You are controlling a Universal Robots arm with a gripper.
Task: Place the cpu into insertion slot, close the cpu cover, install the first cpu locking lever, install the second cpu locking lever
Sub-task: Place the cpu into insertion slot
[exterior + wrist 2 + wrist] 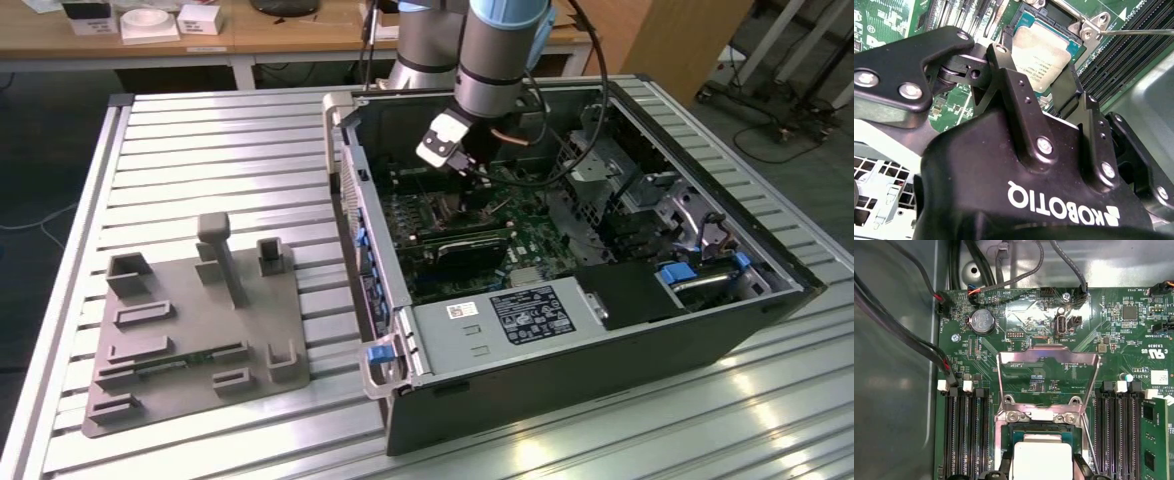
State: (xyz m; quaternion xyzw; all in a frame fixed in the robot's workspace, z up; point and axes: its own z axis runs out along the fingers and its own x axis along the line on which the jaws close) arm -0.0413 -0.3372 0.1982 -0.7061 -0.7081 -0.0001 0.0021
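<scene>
A slatted metal table (200,160) is seen in the exterior view, and on it an open computer case (601,385) has been laid on its side. A grey moulded fixture (187,330) is set on the table toward the exterior view's left, apart from the case. The arm (494,60) is reached down into the case from above, over the green circuit board (1019,320).

In the first wrist view, the socket (1002,435) is found on the board between two banks of long black memory slots (964,435). The cover (1048,356), a thin silvery frame with a window, is swung up and back from the socket, so the board is seen through it.

The chip (1041,462) is lying flat inside the socket, with its silver-grey top upward. In the second wrist view, the gripper (1038,67) is placed directly over it, and the black fingers (1014,95) are closed against the chip's two opposite sides. A thin metal lever rod (1139,32) is seen beside the socket. A round coin battery (983,321) is mounted further along the board.
</scene>
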